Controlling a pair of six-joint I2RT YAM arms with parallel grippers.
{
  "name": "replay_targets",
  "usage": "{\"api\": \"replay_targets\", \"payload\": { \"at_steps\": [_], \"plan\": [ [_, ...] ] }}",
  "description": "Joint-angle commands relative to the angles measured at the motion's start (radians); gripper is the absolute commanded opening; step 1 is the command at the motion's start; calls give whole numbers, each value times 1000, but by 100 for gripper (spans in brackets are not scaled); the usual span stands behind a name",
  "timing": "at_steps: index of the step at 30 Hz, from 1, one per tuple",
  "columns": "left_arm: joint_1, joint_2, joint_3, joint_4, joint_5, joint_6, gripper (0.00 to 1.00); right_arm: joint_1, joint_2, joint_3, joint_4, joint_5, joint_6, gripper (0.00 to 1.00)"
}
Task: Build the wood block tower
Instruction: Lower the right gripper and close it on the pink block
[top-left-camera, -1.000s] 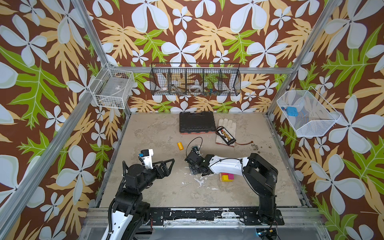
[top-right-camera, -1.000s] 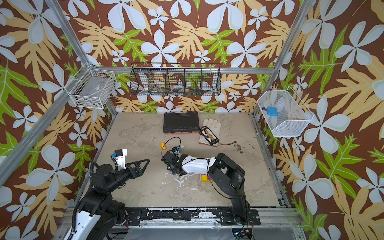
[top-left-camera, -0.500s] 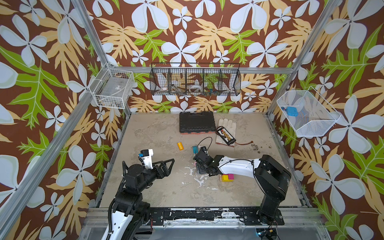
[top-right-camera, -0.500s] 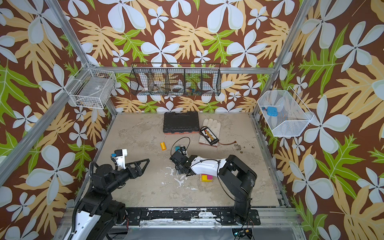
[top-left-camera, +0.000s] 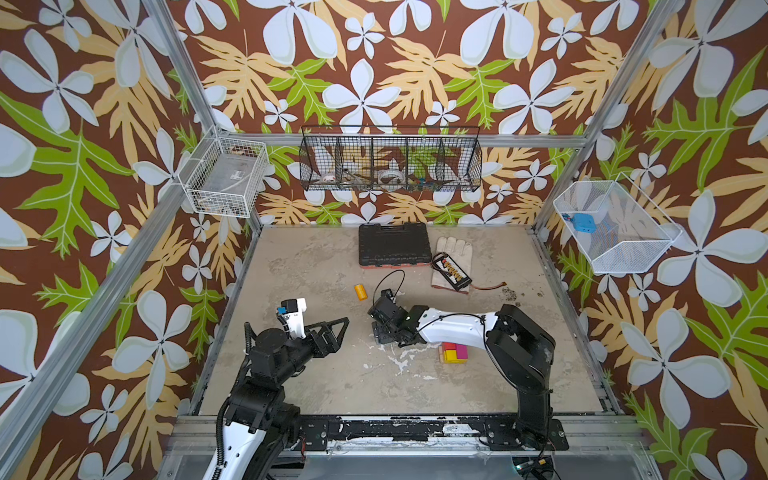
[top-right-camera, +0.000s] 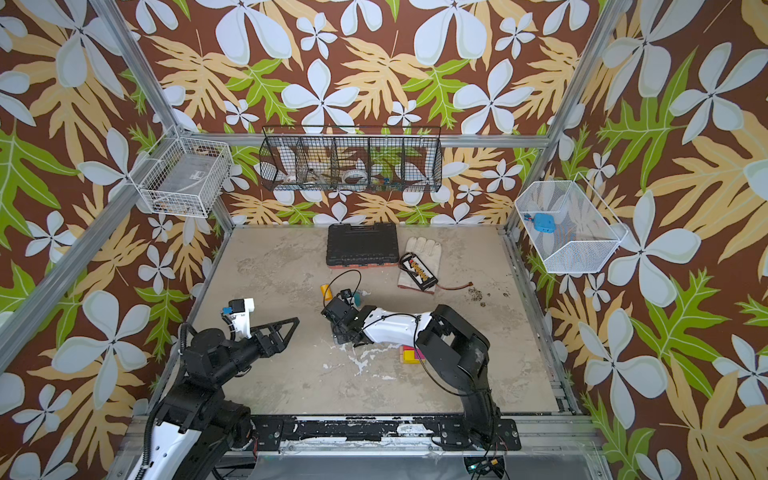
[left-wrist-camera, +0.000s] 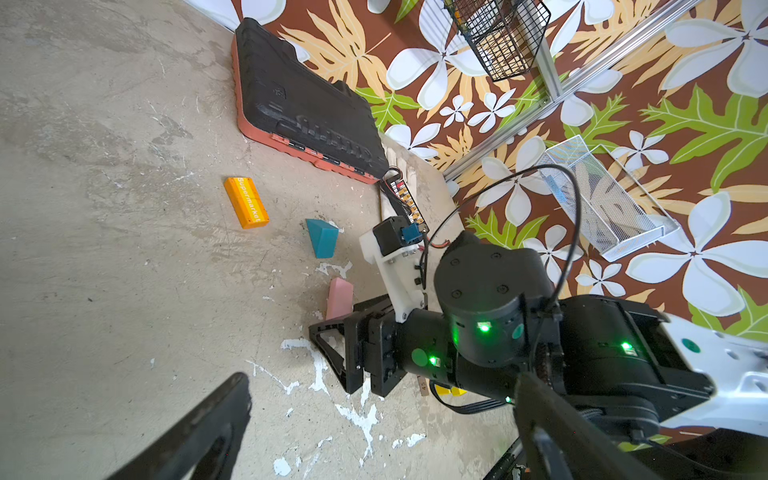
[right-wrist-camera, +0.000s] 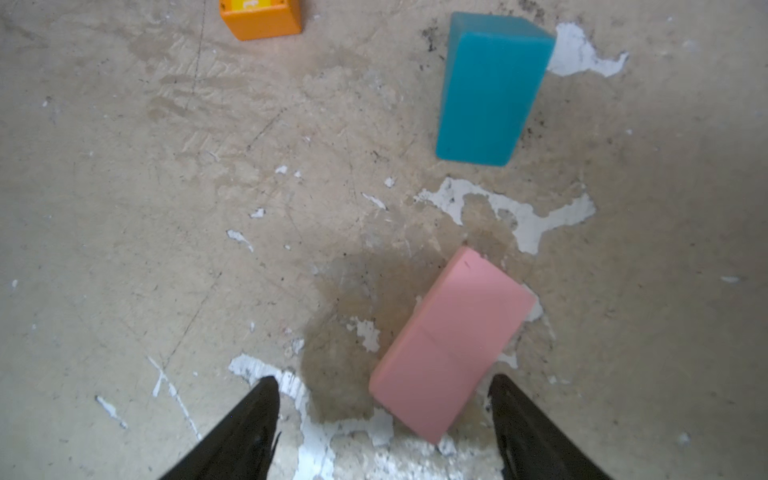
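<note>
a: r gripper?
b: low over the table top, jaws apart, nothing clamped. pink block lies flat & skewed, near end between the tips, closer to one finger, no contact that i can see
a: what's changed?
b: half a sec ago the r arm sat a bit further right. now it's back abt where it was a sec ago. looks to me like it's lining up to pinch the pink one, prob needs a wrist twist since the block's at an angle
a: beyond it?
b: teal wedge block just past the pink, orange block further out, both loose
a: tower?
b: wood block tower is a low stack, red/yellow/magenta tops, tucked partly under the r arm, hasn't moved. so at least 3 pcs left to add
a: l gripper?
b: wide apart, empty, well left of the blocks, same pose as before
a: any text?
b: orange block reads "supermarket". battery pack label too small to read
</note>
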Motion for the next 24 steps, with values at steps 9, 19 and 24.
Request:
{"api": "replay_targets", "payload": {
  "at_steps": [9,19,24],
  "plan": [
    [0,-2,0,15,-3,6,100,-29,71,65,-37,17,-1,67],
    [0,-1,0,14,-1,5,100,-29,71,80,-51,17,-5,39],
    [0,-3,0,14,-1,5,100,-29,26,63,-53,15,-4,33]
  ]
}}
